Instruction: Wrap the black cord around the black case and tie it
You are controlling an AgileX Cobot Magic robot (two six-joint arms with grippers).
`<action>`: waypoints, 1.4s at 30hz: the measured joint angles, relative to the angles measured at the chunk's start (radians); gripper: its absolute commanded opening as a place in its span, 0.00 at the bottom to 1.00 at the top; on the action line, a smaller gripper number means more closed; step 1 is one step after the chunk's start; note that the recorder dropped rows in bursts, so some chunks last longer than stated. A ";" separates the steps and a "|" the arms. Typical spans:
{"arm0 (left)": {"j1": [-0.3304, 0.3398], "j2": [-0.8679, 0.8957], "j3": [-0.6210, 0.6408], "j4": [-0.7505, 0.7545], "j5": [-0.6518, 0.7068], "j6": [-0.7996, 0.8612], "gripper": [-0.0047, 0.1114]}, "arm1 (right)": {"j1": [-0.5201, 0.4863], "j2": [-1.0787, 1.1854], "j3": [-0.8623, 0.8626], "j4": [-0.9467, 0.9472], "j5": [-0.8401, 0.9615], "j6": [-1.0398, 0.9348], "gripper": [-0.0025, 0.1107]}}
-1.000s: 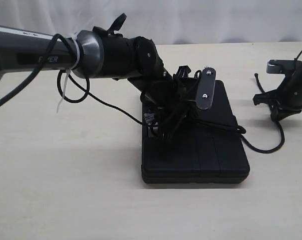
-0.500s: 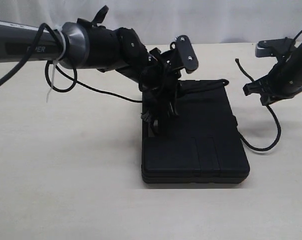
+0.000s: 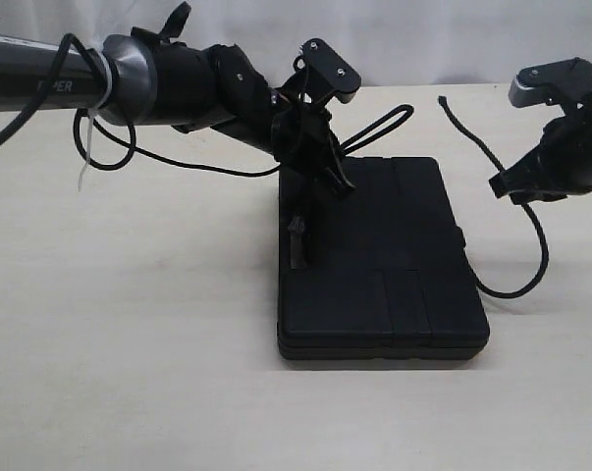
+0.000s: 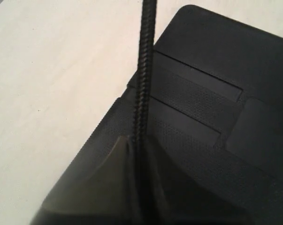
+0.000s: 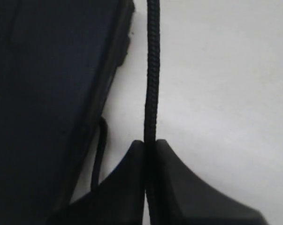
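The black case [image 3: 403, 285] lies flat mid-table. My left gripper [image 3: 333, 183] hovers over its far left corner, shut on the black cord [image 3: 379, 128], which bows out in a loop toward the back. A knotted bit of cord [image 3: 297, 238] stands at the case's left edge. In the left wrist view the cord [image 4: 143, 70] runs taut from the closed gripper [image 4: 136, 140] over the case [image 4: 202, 93]. My right gripper [image 3: 514, 186] is right of the case, shut on the cord [image 5: 152, 70], which sags to the table and runs to the case's side [image 5: 47, 93].
The left arm's thin glossy wire [image 3: 197, 167] and white zip tie [image 3: 87, 172] hang below its forearm, left of the case. A free cord end [image 3: 445, 101] sticks up behind the right gripper. Pale tabletop [image 3: 129, 343] surrounds the case; a white curtain backs the table.
The left gripper has risen and drawn back left, lifting the cord off the case top into a loop. The right gripper has moved up and slightly left, still holding its cord.
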 measured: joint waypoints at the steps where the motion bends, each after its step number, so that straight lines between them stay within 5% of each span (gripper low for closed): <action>1: 0.000 0.000 0.000 0.000 -0.002 -0.004 0.04 | 0.000 -0.010 0.007 0.020 0.005 -0.026 0.06; 10: 0.000 0.002 0.000 0.000 -0.063 -0.015 0.04 | 0.000 -0.026 0.058 0.071 0.092 -0.112 0.06; 17: 0.000 0.030 0.000 0.000 -0.101 -0.015 0.04 | 0.090 -0.026 0.058 0.092 0.123 -0.187 0.06; 42: 0.000 0.030 0.000 0.000 -0.034 0.213 0.04 | 0.127 -0.026 0.058 0.052 -0.055 -0.124 0.06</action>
